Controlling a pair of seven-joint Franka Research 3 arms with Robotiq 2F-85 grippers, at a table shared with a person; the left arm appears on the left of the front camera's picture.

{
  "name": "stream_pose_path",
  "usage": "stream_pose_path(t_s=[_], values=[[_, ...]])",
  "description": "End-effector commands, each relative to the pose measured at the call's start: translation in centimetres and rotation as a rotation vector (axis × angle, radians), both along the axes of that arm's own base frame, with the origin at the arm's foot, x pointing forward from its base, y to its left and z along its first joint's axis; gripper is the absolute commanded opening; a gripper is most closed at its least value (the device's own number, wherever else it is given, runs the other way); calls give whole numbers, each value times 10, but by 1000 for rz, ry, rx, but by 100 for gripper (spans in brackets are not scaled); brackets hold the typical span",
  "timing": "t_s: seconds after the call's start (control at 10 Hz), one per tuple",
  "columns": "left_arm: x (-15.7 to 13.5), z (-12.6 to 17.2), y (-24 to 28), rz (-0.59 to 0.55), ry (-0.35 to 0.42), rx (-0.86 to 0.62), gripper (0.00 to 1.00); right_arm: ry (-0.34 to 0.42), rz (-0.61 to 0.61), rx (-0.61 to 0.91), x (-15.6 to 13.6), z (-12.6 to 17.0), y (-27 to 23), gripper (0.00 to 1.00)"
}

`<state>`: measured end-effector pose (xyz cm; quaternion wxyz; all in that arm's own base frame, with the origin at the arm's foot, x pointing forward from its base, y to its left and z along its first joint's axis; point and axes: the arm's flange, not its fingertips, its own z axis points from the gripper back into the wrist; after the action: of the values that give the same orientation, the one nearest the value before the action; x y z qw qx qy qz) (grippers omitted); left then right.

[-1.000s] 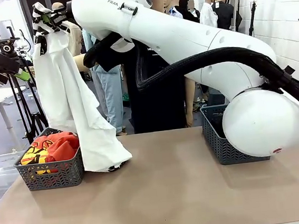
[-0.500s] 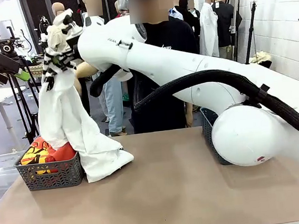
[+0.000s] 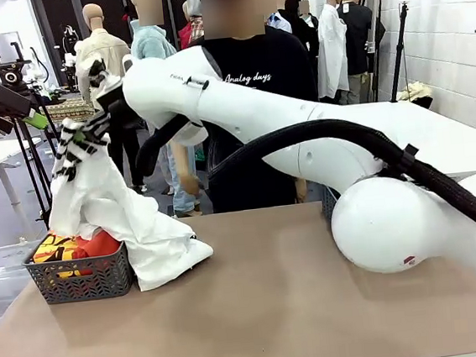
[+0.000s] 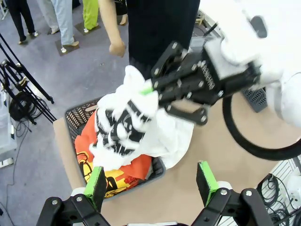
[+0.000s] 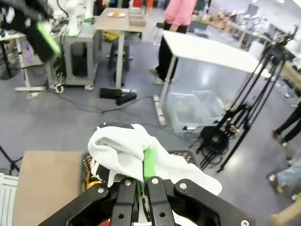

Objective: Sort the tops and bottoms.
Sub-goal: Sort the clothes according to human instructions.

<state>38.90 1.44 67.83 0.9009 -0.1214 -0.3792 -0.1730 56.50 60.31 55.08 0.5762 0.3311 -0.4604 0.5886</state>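
My right gripper reaches across to the far left and is shut on a white top with black stripes. The cloth hangs down onto the left basket and spills onto the table beside it. An orange-red top with a yellow print lies in that basket. In the right wrist view the fingers pinch the white top. My left gripper hovers open above the basket, looking down on the striped top and the orange-red top. The bottoms are out of view.
A second dark basket stands at the right, mostly hidden behind my right arm. A person in a black T-shirt stands at the far side of the table. The brown tabletop has free room in the middle and front.
My right gripper has come down toward the left basket with the striped top. The cloth, which hung long before, now bunches on the basket and the table.
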Motion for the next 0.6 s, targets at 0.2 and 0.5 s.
stream_pose_path(t_s=[0.2, 0.5], values=[[0, 1, 0, 1, -1, 2, 100, 33, 73, 42, 146, -1, 159, 0], [0, 1, 0, 1, -1, 2, 100, 46, 39, -3, 3, -47, 12, 0]])
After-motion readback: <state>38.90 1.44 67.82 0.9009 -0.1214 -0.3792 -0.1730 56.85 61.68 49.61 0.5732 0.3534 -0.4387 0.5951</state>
